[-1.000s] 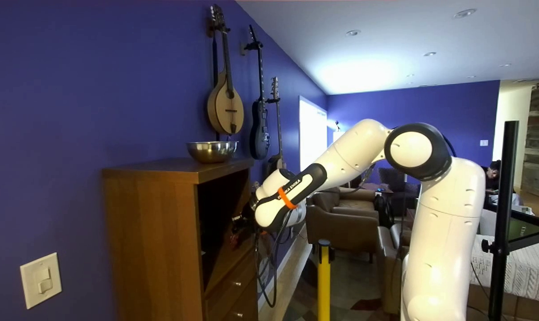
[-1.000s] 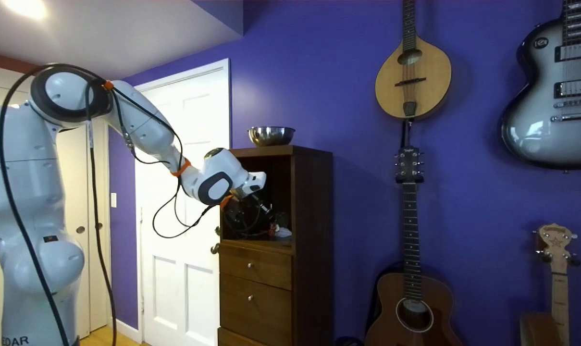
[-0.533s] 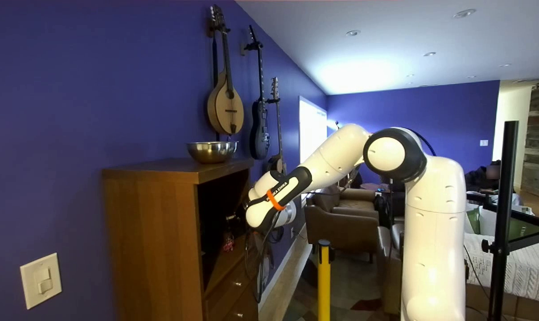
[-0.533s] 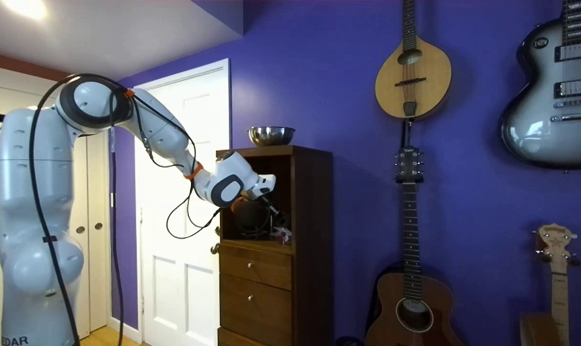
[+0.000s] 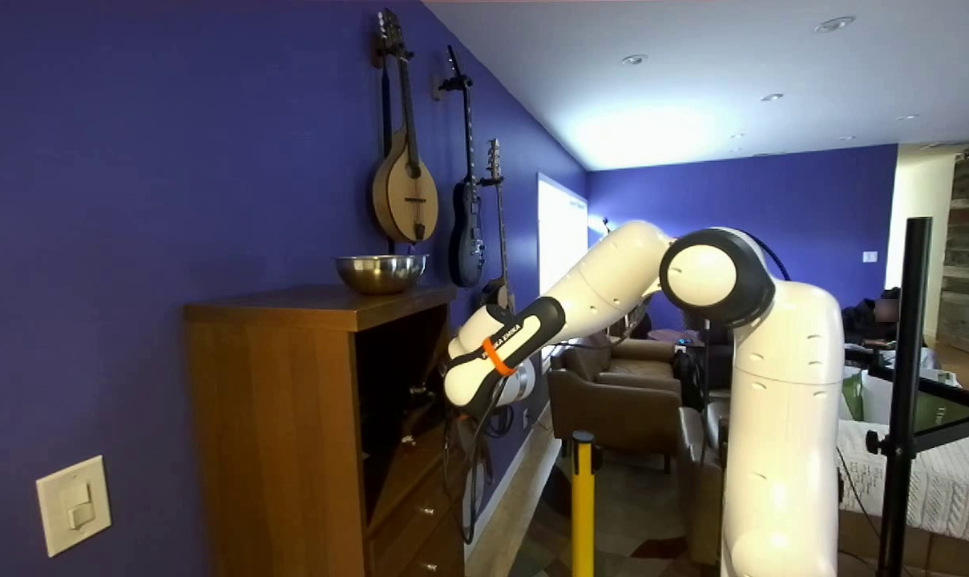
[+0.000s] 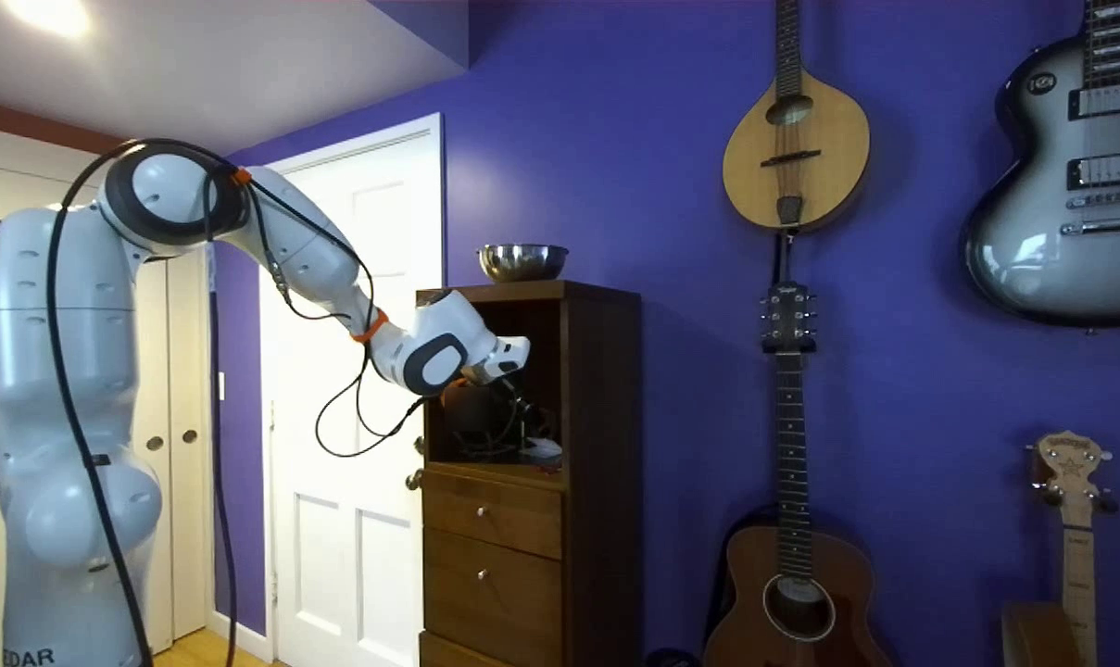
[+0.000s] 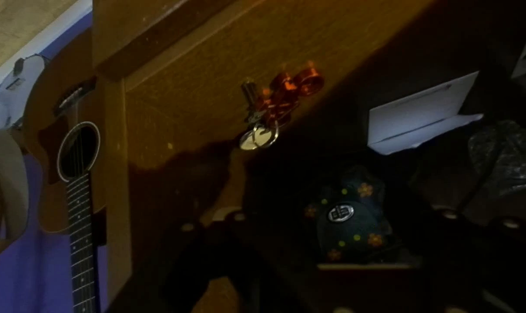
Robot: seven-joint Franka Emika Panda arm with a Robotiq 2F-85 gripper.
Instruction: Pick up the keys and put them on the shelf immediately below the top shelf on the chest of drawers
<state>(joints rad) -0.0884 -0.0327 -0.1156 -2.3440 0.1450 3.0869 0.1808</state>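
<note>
Your arm (image 5: 624, 271) reads "EMIKA" behind the gripper (image 6: 543, 422), cut-off "EDAR" well below it; a guitar headstock (image 6: 787, 317), well apart from it, says "Taylor". Keys (image 7: 272, 108), dangling from it abt 1 sec ago, now lie beneath it on the shelf (image 7: 193, 91). Jaws look parted w/ nothing held; too dark to tell how far.

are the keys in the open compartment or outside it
Inside it: the wrist view shows the keys lying on the shelf, its floor.
</note>
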